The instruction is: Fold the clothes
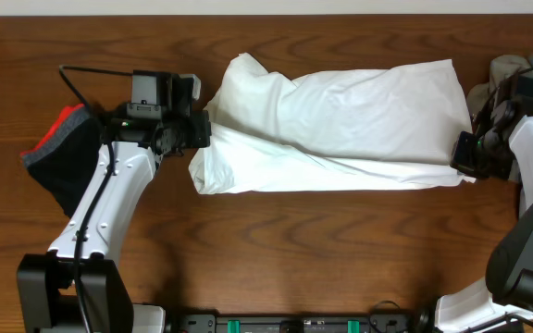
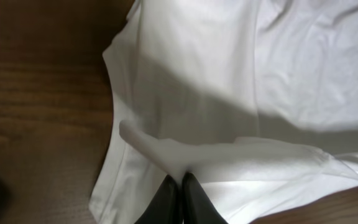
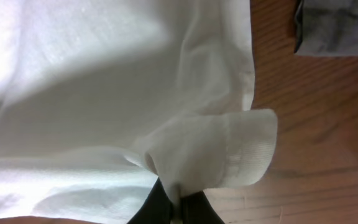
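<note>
A white garment lies across the middle of the wooden table, folded lengthwise. My left gripper is shut on its left edge; the left wrist view shows the black fingers pinching a fold of the white cloth. My right gripper is shut on the garment's right end; the right wrist view shows the fingers clamped on a hemmed corner of the white cloth, which curls upward.
A dark garment with a red-orange edge lies at the left beside the left arm. A grey garment lies at the far right, also in the right wrist view. The table's far edge runs along the top.
</note>
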Tool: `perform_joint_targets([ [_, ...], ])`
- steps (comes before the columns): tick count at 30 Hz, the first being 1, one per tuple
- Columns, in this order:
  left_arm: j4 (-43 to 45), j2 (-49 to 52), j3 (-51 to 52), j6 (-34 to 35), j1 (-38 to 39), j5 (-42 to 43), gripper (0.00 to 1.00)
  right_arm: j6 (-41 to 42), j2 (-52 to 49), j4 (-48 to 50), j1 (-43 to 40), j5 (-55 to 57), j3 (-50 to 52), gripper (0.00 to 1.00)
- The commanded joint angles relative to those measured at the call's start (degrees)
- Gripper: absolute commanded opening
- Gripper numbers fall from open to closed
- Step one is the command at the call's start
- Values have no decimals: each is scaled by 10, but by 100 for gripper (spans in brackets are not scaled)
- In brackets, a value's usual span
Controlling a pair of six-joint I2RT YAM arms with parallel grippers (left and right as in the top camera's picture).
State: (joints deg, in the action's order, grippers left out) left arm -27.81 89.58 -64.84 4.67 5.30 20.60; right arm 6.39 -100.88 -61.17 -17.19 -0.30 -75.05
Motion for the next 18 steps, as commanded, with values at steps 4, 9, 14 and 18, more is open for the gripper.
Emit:
perform_joint_targets([
  [4,10,17,1,1,0,-9,7,31,-4,15,-4,-2,-6,1],
  [9,31,43,1,0,11,-9,8,39,-4,21,-4,-2,-6,2],
  [14,61,71,1,-1,29,-9,8,39,-4,21,-4,-2,-6,2],
  [18,56,75,1,-1,30,-12,11,39,-4,21,-4,-2,-6,2],
])
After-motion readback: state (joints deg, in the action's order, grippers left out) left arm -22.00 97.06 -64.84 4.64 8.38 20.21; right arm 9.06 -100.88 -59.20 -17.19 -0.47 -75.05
